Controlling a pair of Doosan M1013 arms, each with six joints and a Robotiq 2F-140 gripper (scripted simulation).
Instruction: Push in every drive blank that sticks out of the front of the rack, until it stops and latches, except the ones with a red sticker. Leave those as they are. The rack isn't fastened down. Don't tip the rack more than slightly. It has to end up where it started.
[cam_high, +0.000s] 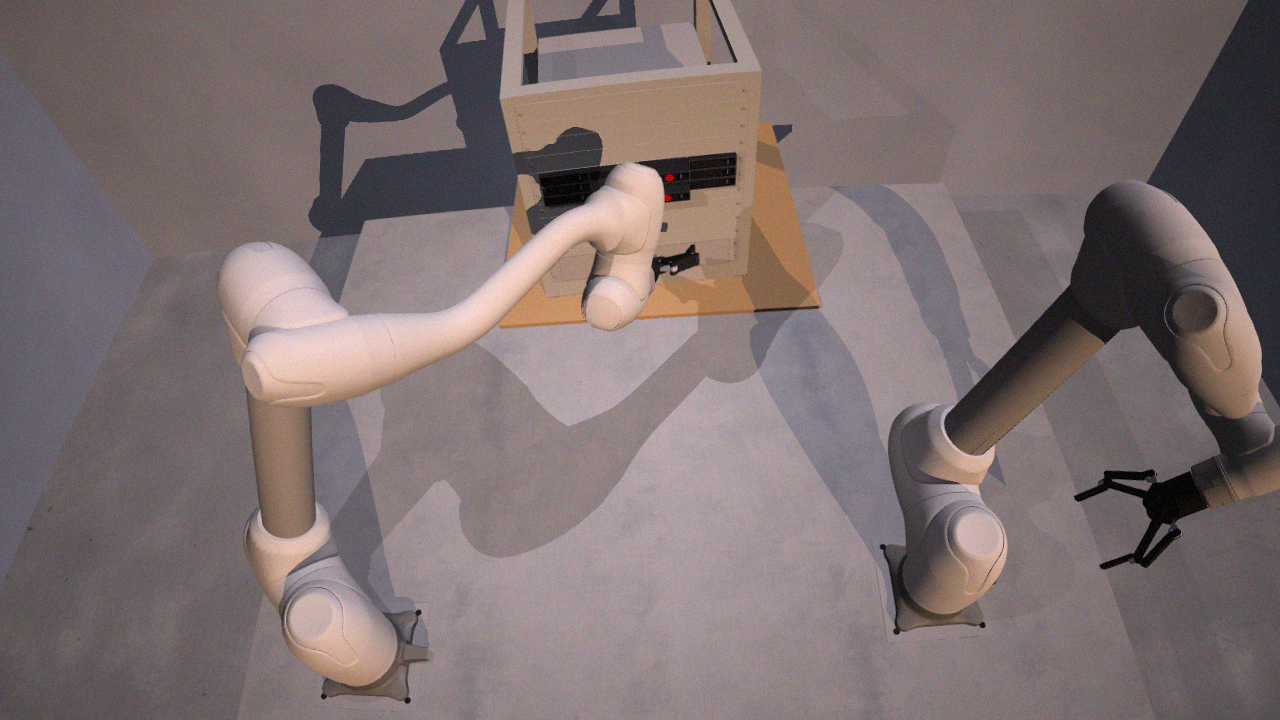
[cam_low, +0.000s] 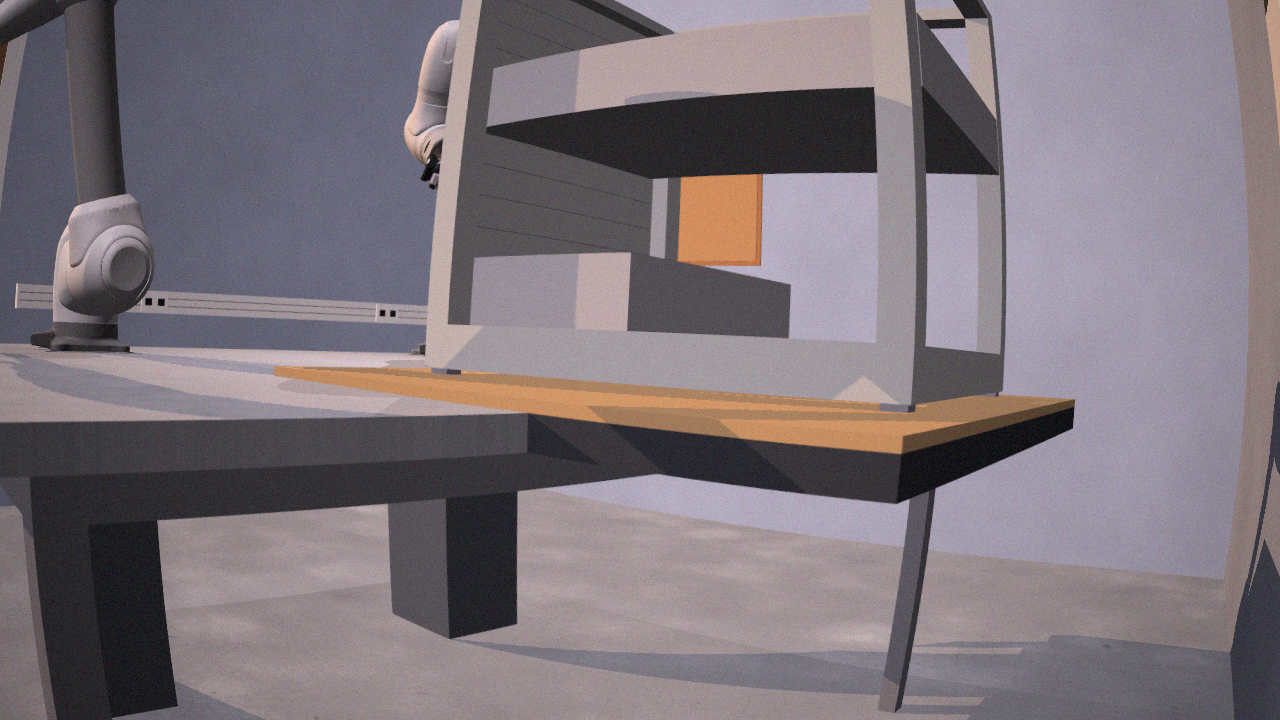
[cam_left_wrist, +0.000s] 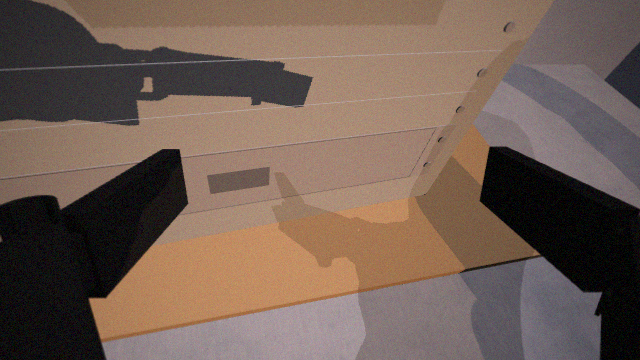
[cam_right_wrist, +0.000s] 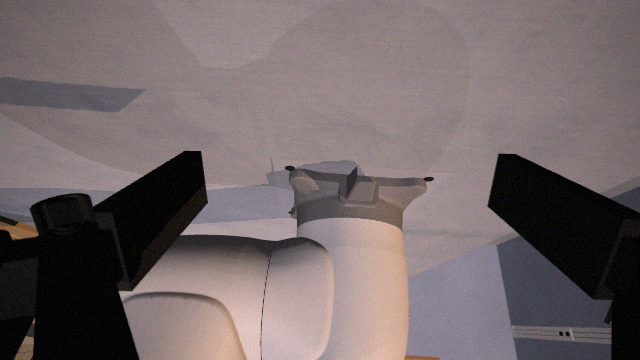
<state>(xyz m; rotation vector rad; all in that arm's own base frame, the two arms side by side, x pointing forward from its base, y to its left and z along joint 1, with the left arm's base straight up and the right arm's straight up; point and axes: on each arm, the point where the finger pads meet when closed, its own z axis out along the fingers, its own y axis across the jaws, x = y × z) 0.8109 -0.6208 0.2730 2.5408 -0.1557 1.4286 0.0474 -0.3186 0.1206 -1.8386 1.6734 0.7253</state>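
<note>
We count one rack (cam_high: 626, 111) (cam_low: 895, 232) (cam_left_wrist: 350, 75), two big white arms, and two black hands. The rack stands upright on an orange board (cam_high: 787, 259) (cam_low: 966, 420) (cam_left_wrist: 225, 270) at the end of the bench (cam_high: 626, 501) (cam_low: 268, 443) (cam_left_wrist: 240, 325) (cam_right_wrist: 500, 100). From the top we see the dark drive blanks (cam_high: 713, 170) in the rack's front, with three in a stack near its right side in the picture. The left arm (cam_high: 501, 286) (cam_low: 436, 71) hides some of the middle ones, so we cannot count them all. We count two red stickers (cam_high: 669, 177), one above the other, beside that arm. We cannot tell how far each blank sticks out. The left hand (cam_high: 684, 261) (cam_low: 431, 170) (cam_left_wrist: 334, 175) is wide and holds nothing, low in front of the rack and below the blanks. The right hand (cam_high: 1089, 531) (cam_right_wrist: 347, 179) is wide and holds nothing too, well apart from the rack. The side view shows what the top one hides: one grey box (cam_low: 550, 291) low inside the rack, and little feet under it. The left wrist view shows five round holes (cam_left_wrist: 509, 27) down the rack's edge. The right wrist view shows the right arm's own foot (cam_right_wrist: 350, 212) on the bench.
</note>
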